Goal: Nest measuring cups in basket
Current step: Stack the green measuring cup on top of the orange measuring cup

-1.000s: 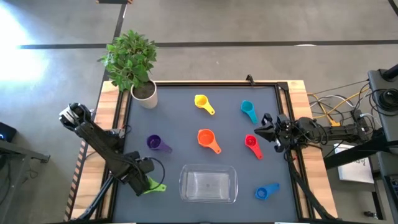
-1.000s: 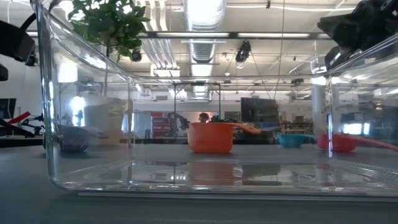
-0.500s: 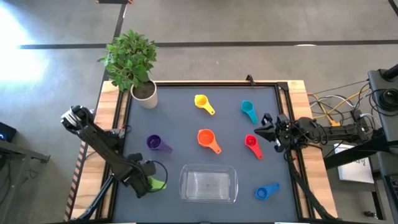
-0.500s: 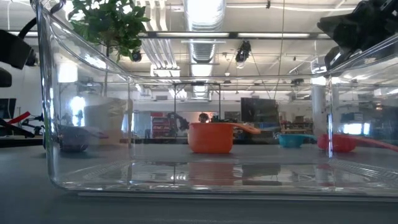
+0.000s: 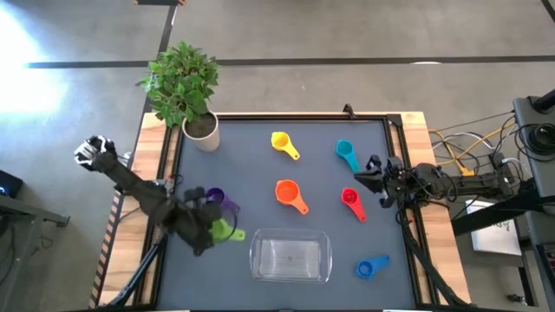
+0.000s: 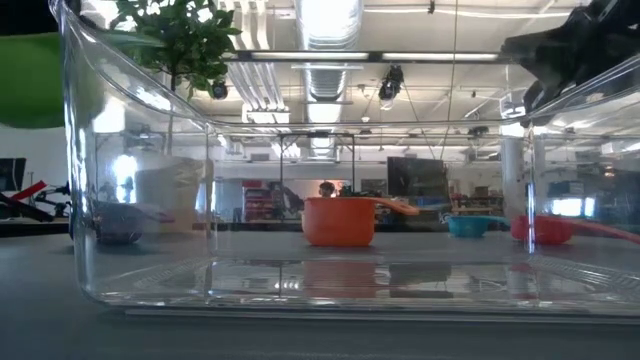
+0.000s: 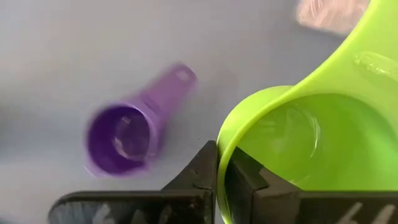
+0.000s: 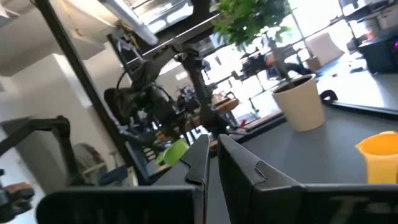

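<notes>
The green measuring cup (image 5: 229, 232) hangs above the mat just left of the clear basket (image 5: 290, 256), with my left gripper (image 5: 214, 230) shut on it. In the low view the green cup (image 6: 30, 80) shows high at the left. The purple cup (image 7: 124, 137) sits on the mat under the arm. Orange (image 5: 289, 194), yellow (image 5: 283, 142), teal (image 5: 347, 153), red (image 5: 351, 201) and blue (image 5: 371, 267) cups lie on the mat. My right gripper (image 5: 362, 178) waits shut at the right edge, holding nothing. My left gripper pinches the green cup's bowl wall at the rim (image 7: 219, 171), one finger inside the bowl and one outside. The fingers come from above, pointing down. The cup is lifted clear of the mat, its handle (image 7: 373, 56) reaching away from the fingers.
A white pot (image 5: 202, 132) with a green plant stands at the far left corner. The mat has a raised black frame (image 5: 395, 147) along its edges. Bare mat lies between the cups and around the basket.
My left gripper has taken hold of the green cup near the table's near left corner, then gone up and toward the far edge. The green cup has been lifted clear of the mat and now hangs over the purple cup's side.
</notes>
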Motion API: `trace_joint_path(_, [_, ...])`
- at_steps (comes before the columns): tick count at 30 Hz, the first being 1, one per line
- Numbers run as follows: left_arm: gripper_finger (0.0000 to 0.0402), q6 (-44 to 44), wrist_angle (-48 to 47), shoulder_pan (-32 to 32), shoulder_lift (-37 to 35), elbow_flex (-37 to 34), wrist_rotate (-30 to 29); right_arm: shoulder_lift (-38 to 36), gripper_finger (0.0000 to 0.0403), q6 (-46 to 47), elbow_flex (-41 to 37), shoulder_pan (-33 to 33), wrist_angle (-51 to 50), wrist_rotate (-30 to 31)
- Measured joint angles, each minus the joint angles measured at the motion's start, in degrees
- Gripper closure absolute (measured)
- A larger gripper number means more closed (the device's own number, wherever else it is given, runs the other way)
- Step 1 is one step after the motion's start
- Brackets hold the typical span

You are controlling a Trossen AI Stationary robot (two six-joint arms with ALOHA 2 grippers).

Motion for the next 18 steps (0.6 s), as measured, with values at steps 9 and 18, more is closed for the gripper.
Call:
trace_joint_path(9, [0.0401,23.6,13.5,20.0,-3.8,0.1,4.8,5.5,0.0380,-5.8,4.0,0.0,-0.5,-1.7])
trace_joint_path(18, [0.0401,39.3,23.4,31.7,1.4,2.3,12.0,22.5,0.0380,-20.4,13.8,1.4,-2.4,-1.7])
